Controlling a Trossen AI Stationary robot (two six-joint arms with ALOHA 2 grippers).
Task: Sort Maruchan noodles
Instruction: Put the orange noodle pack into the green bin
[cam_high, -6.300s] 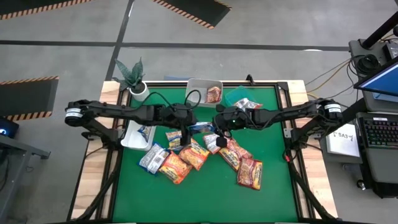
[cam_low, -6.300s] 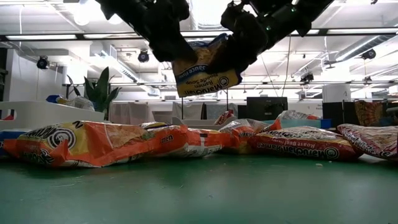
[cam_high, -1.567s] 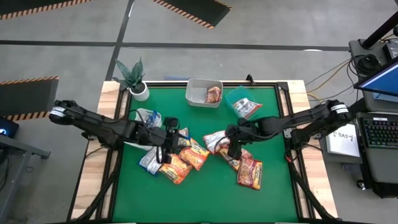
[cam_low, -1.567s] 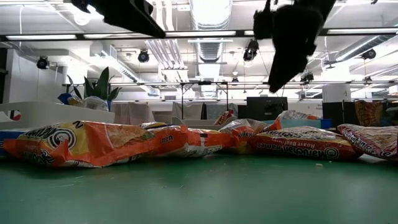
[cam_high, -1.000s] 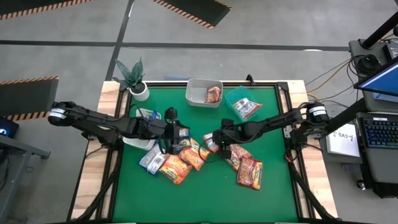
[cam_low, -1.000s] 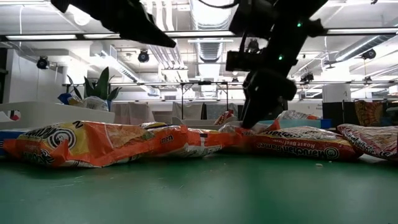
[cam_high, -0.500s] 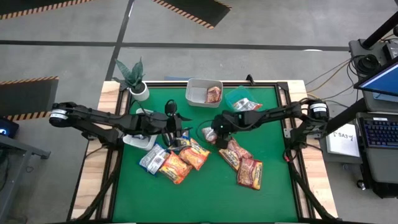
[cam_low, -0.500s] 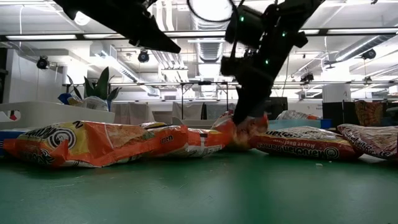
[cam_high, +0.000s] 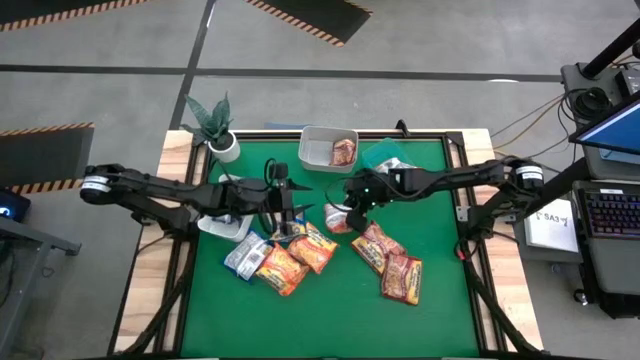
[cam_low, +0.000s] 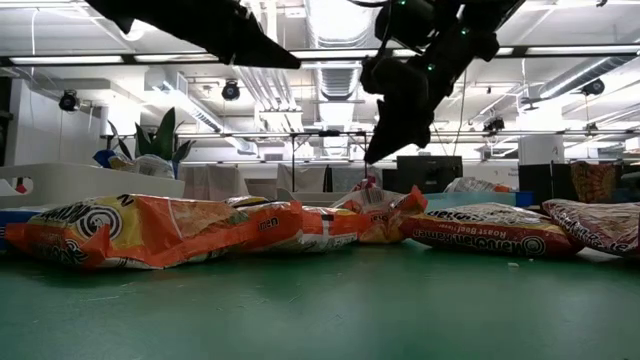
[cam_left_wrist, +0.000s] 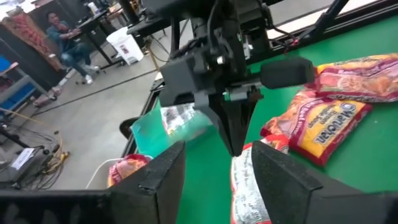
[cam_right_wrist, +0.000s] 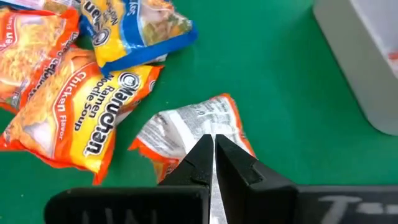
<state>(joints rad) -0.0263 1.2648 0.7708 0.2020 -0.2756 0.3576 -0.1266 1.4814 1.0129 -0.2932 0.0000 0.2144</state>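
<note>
High view: Maruchan noodles lie clustered mid-worktop. The left tool, fingers apart, hovers above them. Right wrist view: the right tool, closed and empty, hangs over a silver-backed orange packet.

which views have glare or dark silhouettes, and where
Low view: ceiling lights blow out white and both arms read as black silhouettes against them. Right wrist view: the shut right gripper is dark foreground over a crinkly packet with bright foil sheen. High view: evenly lit.
</note>
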